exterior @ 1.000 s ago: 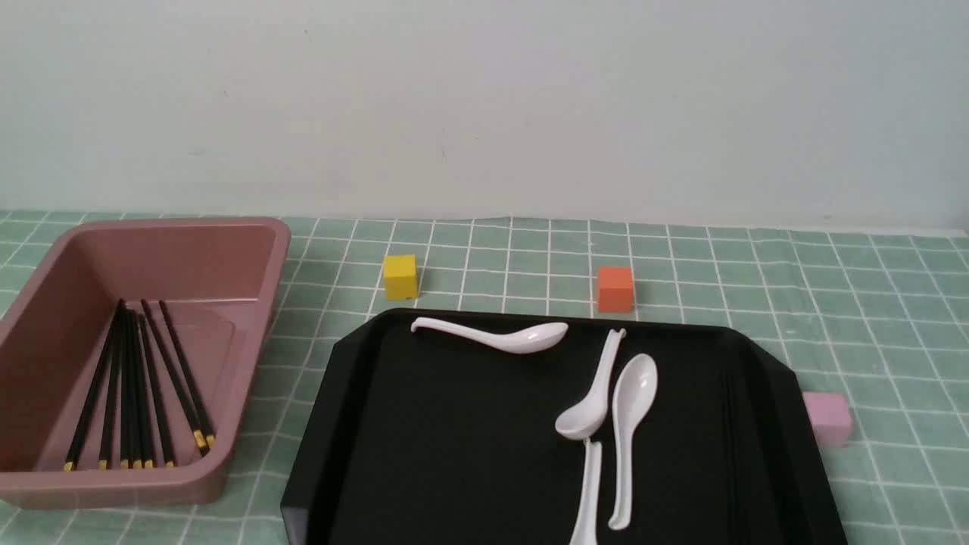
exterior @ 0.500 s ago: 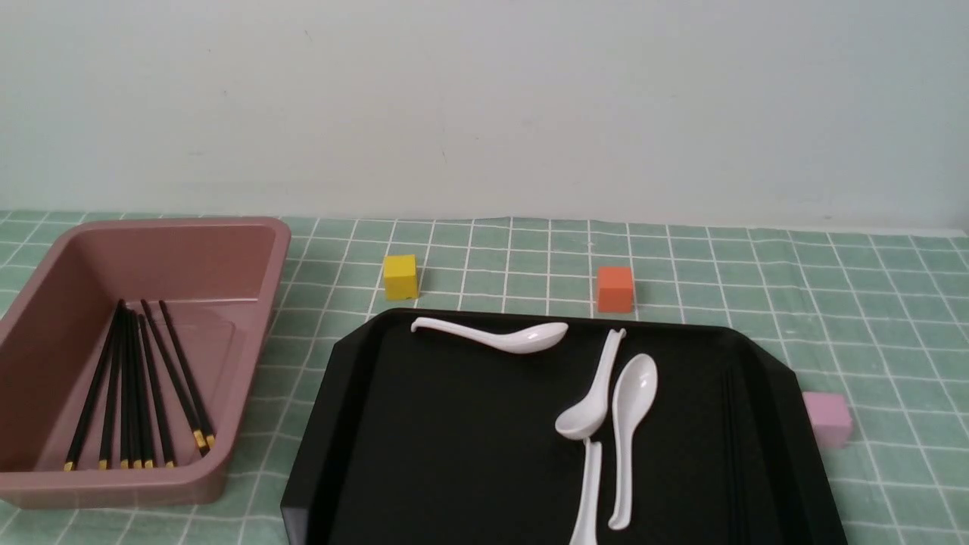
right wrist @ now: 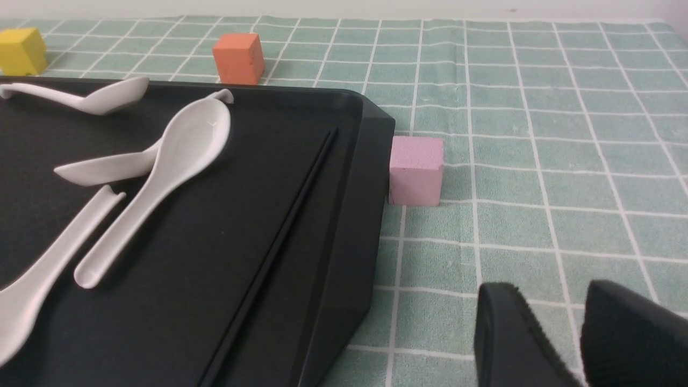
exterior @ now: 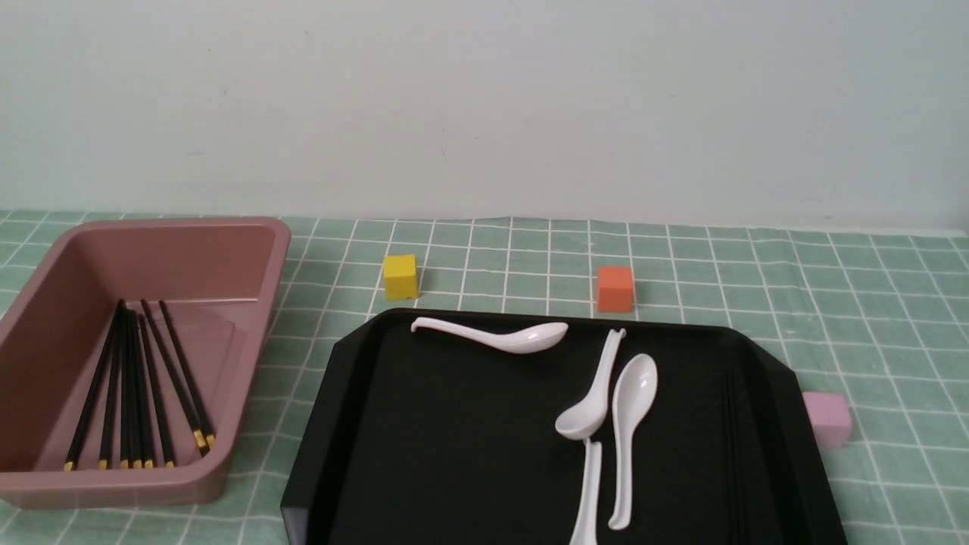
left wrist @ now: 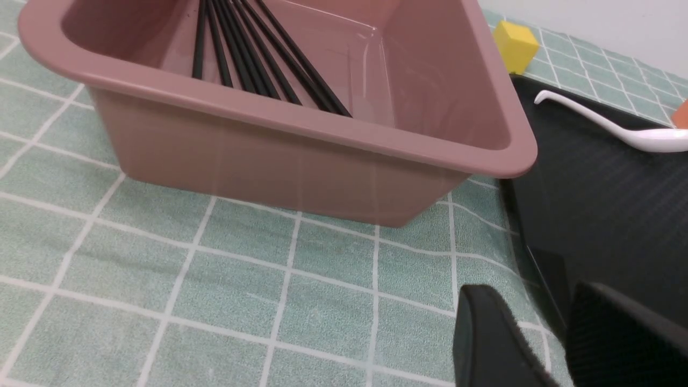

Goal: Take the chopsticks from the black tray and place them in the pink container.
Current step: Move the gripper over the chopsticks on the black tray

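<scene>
Lying in pink container [exterior: 281,250], chopsticks [exterior: 135,393]; left tool [left wrist: 532,295] and right tool [right wrist: 556,295] barely parted, empty.

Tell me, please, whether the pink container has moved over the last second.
No. In the front view the pink container keeps the same gap to the yellow cube, and the chopsticks inside lie as before.

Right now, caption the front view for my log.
Black chopsticks in pink container; four white soup spoons on black tray.
</scene>
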Action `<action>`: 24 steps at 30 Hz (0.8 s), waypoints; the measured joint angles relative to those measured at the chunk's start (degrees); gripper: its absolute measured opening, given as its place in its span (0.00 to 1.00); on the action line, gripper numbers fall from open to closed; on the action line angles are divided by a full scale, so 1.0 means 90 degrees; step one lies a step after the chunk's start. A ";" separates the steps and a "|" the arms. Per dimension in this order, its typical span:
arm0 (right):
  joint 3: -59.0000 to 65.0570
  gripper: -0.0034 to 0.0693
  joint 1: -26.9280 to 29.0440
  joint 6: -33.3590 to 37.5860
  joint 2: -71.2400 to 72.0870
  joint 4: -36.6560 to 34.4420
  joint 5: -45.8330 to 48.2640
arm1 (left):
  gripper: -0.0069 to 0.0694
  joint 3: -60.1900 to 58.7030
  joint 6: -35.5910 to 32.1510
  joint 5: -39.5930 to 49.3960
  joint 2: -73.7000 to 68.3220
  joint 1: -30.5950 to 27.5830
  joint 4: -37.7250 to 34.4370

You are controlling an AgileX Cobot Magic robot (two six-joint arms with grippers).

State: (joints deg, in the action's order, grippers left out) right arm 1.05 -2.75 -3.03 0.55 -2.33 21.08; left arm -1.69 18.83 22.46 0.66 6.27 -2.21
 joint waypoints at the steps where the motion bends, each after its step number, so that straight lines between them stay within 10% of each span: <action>1: 0.0000 0.37 0.0000 0.0000 0.0000 0.0000 0.0000 | 0.40 0.0000 0.0000 0.0000 0.0000 0.0000 0.0000; 19: 0.0000 0.38 0.0000 -0.0096 0.0000 -0.0095 -0.0055 | 0.40 0.0000 0.0000 0.0000 0.0000 0.0000 0.0000; 24: 0.0033 0.38 0.0000 -0.1405 0.0000 -0.2136 -0.0308 | 0.40 0.0000 0.0000 0.0000 0.0000 0.0000 0.0000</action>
State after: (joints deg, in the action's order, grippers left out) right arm 1.34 -2.75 -15.68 0.55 -21.55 18.30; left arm -1.69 18.83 22.46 0.66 6.27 -2.21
